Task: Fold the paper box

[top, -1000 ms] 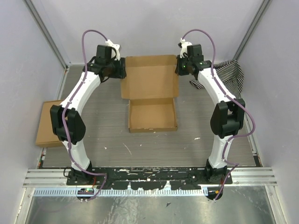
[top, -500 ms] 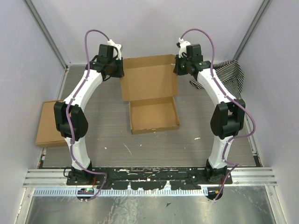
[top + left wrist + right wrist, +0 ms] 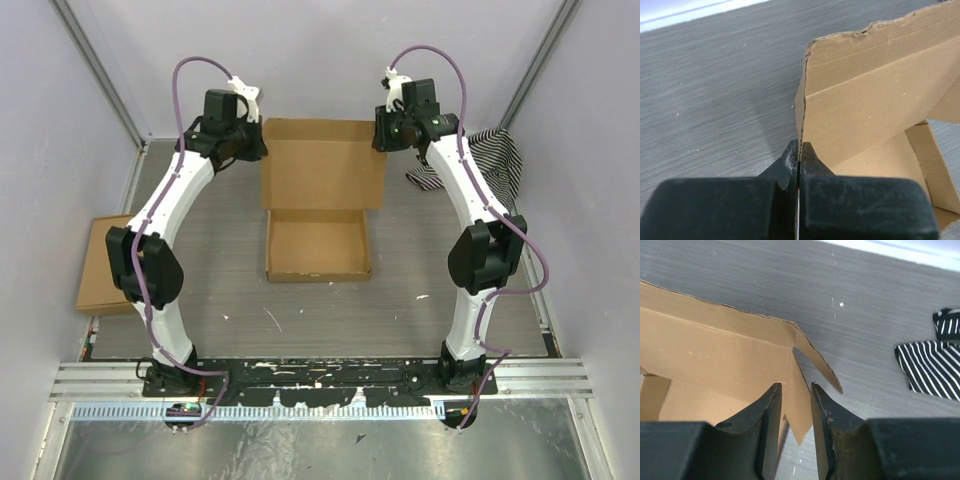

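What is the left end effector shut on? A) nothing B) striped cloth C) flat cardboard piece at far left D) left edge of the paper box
D: in the left wrist view the left end effector pinches the cardboard edge of the paper box, while the striped cloth and the flat cardboard piece lie apart from it on the table.

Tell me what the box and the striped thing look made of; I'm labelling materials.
The paper box: brown cardboard, matte, with a rough fibrous cut edge and creased folds. The striped cloth: probably soft fabric, black-and-white, lying limp and rumpled; the fibre cannot be told.
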`<control>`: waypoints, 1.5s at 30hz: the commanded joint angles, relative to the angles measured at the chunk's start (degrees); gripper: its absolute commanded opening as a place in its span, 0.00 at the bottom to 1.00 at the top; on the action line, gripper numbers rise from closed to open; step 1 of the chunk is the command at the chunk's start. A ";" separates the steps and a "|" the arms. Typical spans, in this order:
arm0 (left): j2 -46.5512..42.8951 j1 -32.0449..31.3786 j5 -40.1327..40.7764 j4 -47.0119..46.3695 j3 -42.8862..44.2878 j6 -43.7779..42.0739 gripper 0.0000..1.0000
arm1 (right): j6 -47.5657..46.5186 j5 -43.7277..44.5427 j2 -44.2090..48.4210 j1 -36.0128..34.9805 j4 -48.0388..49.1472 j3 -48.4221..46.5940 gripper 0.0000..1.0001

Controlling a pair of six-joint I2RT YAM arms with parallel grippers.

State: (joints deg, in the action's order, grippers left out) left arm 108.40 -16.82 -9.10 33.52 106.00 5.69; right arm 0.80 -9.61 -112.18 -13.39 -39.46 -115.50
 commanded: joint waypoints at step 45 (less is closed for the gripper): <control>-1.64 -1.74 -0.13 -10.06 3.11 7.54 0.00 | 12.73 8.65 -0.96 -0.12 0.76 -6.52 0.01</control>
State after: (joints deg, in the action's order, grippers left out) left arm 105.36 -18.24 -9.91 24.21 104.42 9.30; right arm 11.94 -6.42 -115.15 -13.34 -45.34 -118.19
